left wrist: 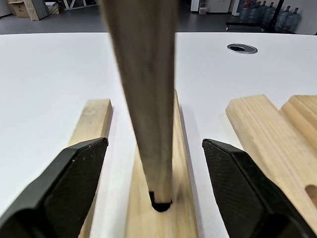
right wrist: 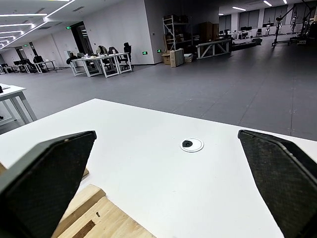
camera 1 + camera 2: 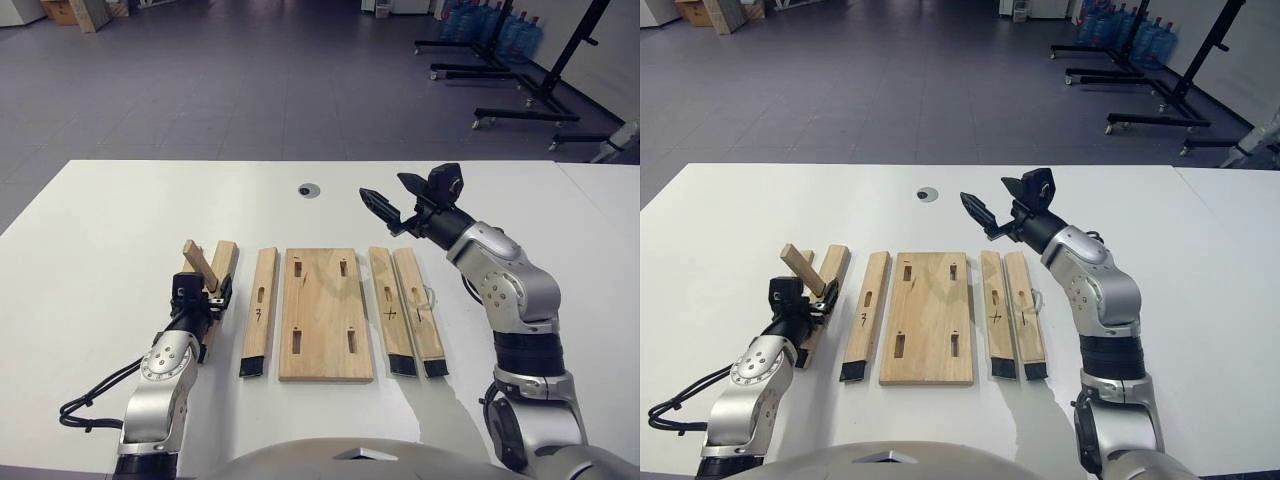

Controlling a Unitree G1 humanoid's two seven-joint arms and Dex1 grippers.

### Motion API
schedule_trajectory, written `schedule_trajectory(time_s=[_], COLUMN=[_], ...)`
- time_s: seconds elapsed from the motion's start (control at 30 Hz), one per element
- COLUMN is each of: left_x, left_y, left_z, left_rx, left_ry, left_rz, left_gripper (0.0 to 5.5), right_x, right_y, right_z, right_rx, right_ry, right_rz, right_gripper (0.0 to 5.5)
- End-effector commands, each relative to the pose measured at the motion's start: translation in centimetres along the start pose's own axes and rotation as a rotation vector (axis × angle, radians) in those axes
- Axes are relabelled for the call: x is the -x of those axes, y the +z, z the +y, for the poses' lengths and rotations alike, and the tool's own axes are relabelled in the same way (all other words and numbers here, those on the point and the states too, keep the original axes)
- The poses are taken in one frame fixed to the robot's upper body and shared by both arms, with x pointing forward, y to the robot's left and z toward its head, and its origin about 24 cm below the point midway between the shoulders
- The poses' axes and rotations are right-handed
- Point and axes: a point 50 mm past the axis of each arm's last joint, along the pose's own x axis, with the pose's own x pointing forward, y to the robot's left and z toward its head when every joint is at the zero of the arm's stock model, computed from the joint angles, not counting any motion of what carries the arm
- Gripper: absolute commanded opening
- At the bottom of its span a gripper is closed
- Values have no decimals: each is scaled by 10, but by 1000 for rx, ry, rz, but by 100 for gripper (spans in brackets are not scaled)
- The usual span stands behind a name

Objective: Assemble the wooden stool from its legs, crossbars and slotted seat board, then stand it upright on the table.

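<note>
Left claw (image 1: 154, 148): spread, fingers either side of a tilted crossbar (image 1: 143, 89) seated in the slot of a leg (image 3: 222, 262) lying beneath
Right claw (image 3: 393, 200): spread, empty, above the counter (image 3: 120, 220), two loose legs (image 3: 388, 308) just below
Seat board (image 3: 324, 315): flat between both claws, slots unfilled
Progress: early, seemingly one joint started; other legs, crossbars, seat and standing upright not yet done

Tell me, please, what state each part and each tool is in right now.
Board: flat, slots bare.
Crossbar: tilted, end stuck in a slot.
Far-left leg: flat, holding the crossbar.
Other three legs: flat, loose, slots bare.
Left tool: open, astride the crossbar.
Right tool: open, empty, raised over the table.
</note>
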Motion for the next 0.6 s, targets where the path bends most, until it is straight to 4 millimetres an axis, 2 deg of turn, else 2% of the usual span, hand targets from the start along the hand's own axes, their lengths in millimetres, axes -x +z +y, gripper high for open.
schedule_trajectory(time_s=[0.03, 0.3, 0.6], left_x=[0, -1, 7], left_y=[16, 62, 100], left_z=[6, 0, 4], left_rx=[-29, -64, -175], left_ry=[17, -24, -17], left_rz=[-26, -130, -164], left_gripper=[350, 350, 350], right_x=[-1, -3, 0], right_y=[3, 4, 5], right_z=[1, 1, 2], right_rx=[7, 9, 4], right_ry=[-3, -9, -14], right_rz=[-18, -25, -45], right_gripper=[529, 529, 529])
